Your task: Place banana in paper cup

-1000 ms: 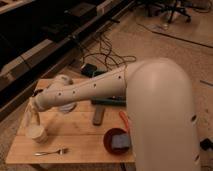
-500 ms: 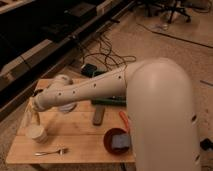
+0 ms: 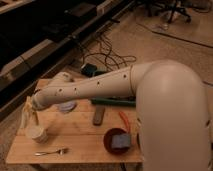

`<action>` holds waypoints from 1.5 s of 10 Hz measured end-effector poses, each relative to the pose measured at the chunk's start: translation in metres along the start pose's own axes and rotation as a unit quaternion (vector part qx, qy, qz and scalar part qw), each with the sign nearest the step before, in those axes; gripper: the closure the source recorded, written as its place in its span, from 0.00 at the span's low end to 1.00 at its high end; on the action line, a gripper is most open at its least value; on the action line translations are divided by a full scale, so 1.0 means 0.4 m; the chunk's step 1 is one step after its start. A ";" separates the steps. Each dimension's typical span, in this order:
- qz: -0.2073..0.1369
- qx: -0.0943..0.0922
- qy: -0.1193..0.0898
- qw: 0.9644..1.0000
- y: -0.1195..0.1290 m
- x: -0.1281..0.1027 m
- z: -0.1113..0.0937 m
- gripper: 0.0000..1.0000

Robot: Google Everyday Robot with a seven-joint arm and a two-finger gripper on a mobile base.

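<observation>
- The banana [image 3: 27,107] is a thin, pale-yellow sliver, gently curved, hanging nearly upright at the far left of the wooden table [image 3: 80,137], directly above the paper cup [image 3: 37,133].
- It sits at the tip of the gripper [image 3: 31,114], which hovers well above the cup's mouth; whether the gripper is clamping the banana or has let go of it, I cannot tell from here.
- The paper cup is short and wide, cream-white, matte, standing upright near the table's front-left corner.
- The robot arm [image 3: 95,87] is a smooth off-white tube dotted with a row of small dark holes, stretching from a big rounded shoulder at the right across to the left end of the table.
- The tabletop is warm, light wood with visible plank lines.
- A metal fork [image 3: 51,151] lies flat near the front edge, just right of the cup.
- A flat dark grey bar [image 3: 98,115] lies mid-table, and an orange stick [image 3: 124,120] lies slantwise beside it to the right.
- A round dark-red bowl [image 3: 119,141] holds a blue-grey square block [image 3: 120,142].
- A pale round dish [image 3: 66,106] peeks out under the arm.
- Dark cables [image 3: 107,52] tangle on the speckled floor behind the table.
</observation>
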 end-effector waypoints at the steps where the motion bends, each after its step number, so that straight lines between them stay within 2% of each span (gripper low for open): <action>1: -0.003 -0.006 0.001 1.000 0.010 0.006 -0.010 1.00; 4: -0.007 -0.019 0.009 1.000 0.029 0.025 -0.026 1.00; 8: -0.001 -0.023 0.020 1.000 0.037 0.052 -0.023 0.98; 11: 0.000 -0.026 0.031 0.999 0.045 0.072 -0.007 0.72; 13: -0.002 -0.027 0.036 0.999 0.048 0.080 -0.001 0.49; 15: 0.001 -0.026 0.038 0.999 0.043 0.085 0.000 0.31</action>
